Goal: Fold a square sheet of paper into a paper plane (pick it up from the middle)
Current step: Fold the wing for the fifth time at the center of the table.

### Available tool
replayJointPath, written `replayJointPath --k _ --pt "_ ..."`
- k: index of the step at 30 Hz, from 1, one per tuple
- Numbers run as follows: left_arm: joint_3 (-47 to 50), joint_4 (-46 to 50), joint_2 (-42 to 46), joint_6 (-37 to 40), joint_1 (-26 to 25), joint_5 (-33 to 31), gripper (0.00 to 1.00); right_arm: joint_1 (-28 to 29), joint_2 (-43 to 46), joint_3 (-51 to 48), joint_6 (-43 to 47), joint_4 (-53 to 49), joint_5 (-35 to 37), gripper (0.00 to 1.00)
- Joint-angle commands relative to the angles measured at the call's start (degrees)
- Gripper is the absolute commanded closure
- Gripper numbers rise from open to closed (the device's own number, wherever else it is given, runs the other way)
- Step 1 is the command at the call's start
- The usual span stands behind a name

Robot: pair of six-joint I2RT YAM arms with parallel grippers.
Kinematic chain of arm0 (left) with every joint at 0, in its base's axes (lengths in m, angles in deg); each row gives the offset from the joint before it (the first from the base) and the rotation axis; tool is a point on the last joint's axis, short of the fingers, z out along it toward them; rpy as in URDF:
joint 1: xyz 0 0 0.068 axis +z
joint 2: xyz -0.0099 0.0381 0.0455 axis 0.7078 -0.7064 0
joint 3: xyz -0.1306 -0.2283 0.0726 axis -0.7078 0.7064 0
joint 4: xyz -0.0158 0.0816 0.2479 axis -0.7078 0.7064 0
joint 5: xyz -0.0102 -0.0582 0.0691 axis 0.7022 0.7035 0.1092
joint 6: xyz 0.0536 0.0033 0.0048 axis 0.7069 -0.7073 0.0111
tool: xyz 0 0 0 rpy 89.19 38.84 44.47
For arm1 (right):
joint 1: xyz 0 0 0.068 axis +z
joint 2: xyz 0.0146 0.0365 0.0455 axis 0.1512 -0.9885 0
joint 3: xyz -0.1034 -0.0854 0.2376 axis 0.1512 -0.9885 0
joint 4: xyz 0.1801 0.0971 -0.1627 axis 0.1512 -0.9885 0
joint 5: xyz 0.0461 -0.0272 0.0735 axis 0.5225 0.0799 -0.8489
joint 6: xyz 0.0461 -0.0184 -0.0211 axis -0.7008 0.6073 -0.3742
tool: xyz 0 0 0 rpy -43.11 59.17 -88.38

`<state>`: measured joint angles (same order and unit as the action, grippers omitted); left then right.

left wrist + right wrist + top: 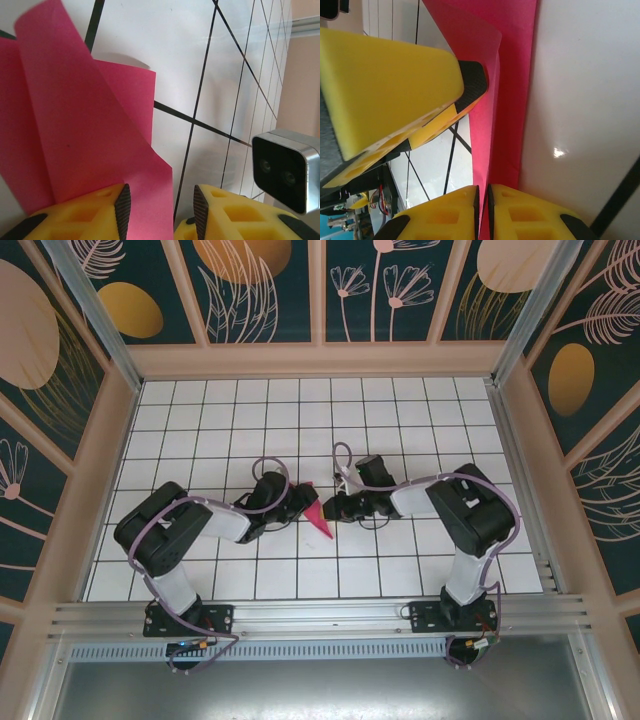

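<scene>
Left gripper (292, 502): I see its jaws partly open in the left wrist view (161, 212), with white table (250, 420) showing through the gap. The paper's edge reaches into that gap beside the left-hand pad. The pads are not pressed together, so I record no grip here.

Paper plane (318, 517): it lies between the two sets of fingertips, just ahead of the left gripper and just beside the right one. From above it reads as a narrow wedge. The broad end sits level with the fingers and the pointed end runs past them toward the arm bases, leaning slightly to the right. The long axis therefore crosses the line between the grippers. The surface is plain magenta-pink. In the left wrist view (75, 125) one flap overlaps a second layer and lifts off the table, casting a shadow. In the right wrist view (512, 100) I see stacked layers with straight folded edges.

Right gripper (337, 507): its fingers are only a thin slit apart (482, 212), and the paper's edge runs into that slit. I cannot tell whether the pads pinch it.
</scene>
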<state>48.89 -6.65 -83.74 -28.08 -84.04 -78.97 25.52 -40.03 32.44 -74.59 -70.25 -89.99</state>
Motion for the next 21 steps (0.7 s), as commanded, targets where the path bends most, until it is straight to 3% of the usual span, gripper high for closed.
replayJointPath --k 1,6,9,11,15,21 --pt "1.6 -3.6 3.0 -0.6 0.1 -0.7 0.57 0.7 -1.0 2.1 0.6 -0.2 0.4 0.86" --pt "4.0 -5.5 6.9 -0.8 0.1 -3.3 0.51 2.2 0.6 2.9 2.9 -2.6 4.5 0.96" --pt "6.8 -5.5 11.8 -1.2 0.1 -7.3 0.43 4.8 4.6 3.3 6.0 -6.7 17.2 0.97" --pt "8.2 -2.6 16.1 -1.1 0.0 -11.0 0.41 6.8 7.0 3.6 8.3 -9.7 26.9 0.99" --pt "10.9 4.3 24.9 -2.0 0.1 -19.4 0.39 10.8 10.0 3.7 11.6 -11.5 38.1 0.99" --pt "14.2 16.6 36.1 -5.7 0.1 -29.3 0.39 15.5 9.3 5.1 13.8 -13.2 44.6 0.99"
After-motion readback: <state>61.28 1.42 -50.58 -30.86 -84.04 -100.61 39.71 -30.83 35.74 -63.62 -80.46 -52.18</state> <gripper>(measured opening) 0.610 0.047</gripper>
